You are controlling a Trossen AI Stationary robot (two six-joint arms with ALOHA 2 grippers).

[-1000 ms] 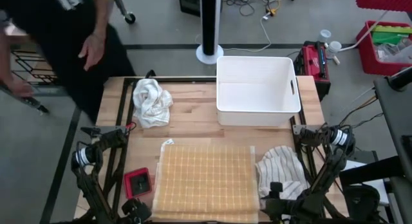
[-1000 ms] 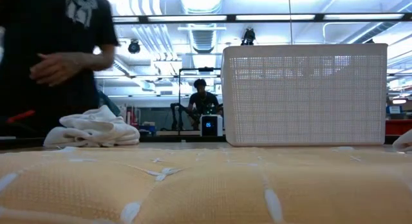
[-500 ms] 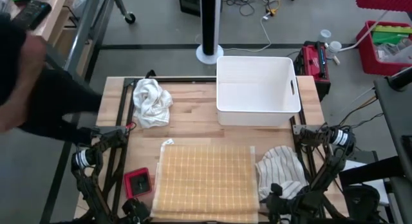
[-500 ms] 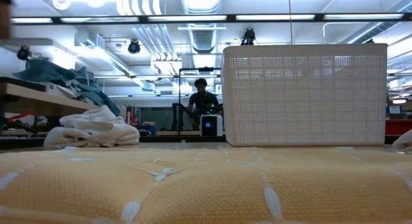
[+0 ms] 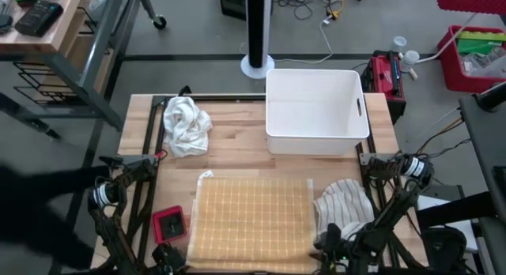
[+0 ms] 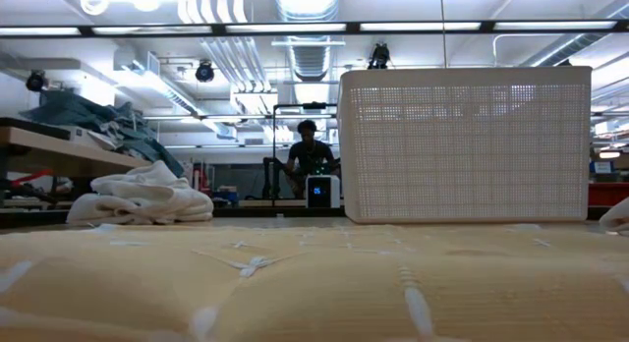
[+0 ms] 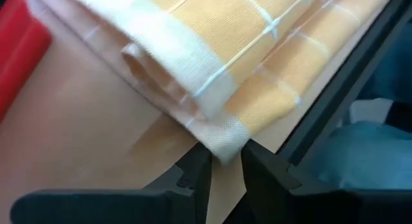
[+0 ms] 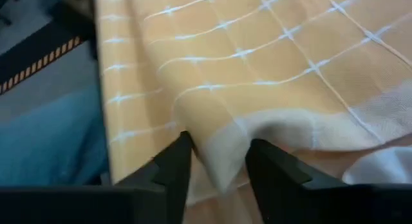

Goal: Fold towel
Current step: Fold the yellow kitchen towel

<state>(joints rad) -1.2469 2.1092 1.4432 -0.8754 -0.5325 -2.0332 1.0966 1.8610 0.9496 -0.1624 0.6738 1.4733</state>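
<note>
With both arms down at the near edge of the table (image 5: 237, 145), I have the yellow towel (image 5: 251, 222) lying flat in the middle of the near half, between a red block (image 5: 170, 223) on the left and a striped cloth (image 5: 345, 205) on the right. The left gripper (image 7: 224, 169) is at the towel's near left corner, and its wrist view shows the hemmed corner sitting between the two fingers, which look narrowed around it though not clearly pressed tight. The right gripper (image 8: 217, 161) is at the near right corner, with a bunched bit of hem between its fingers (image 8: 175, 163), gap still visible on either side.

My worry is the grip. Each side has only the very edge of the corner, so if I lift before the fingers are fully clamped, one corner could slip out and the fold would go crooked. The left corner already looks doubled over, so I might pinch only one layer. On the right, the striped cloth lies just beside the towel, touching or nearly so, and could get snagged and dragged along. The white bin (image 5: 316, 109) and the white rag (image 5: 186, 125) sit well clear at the far side.
</note>
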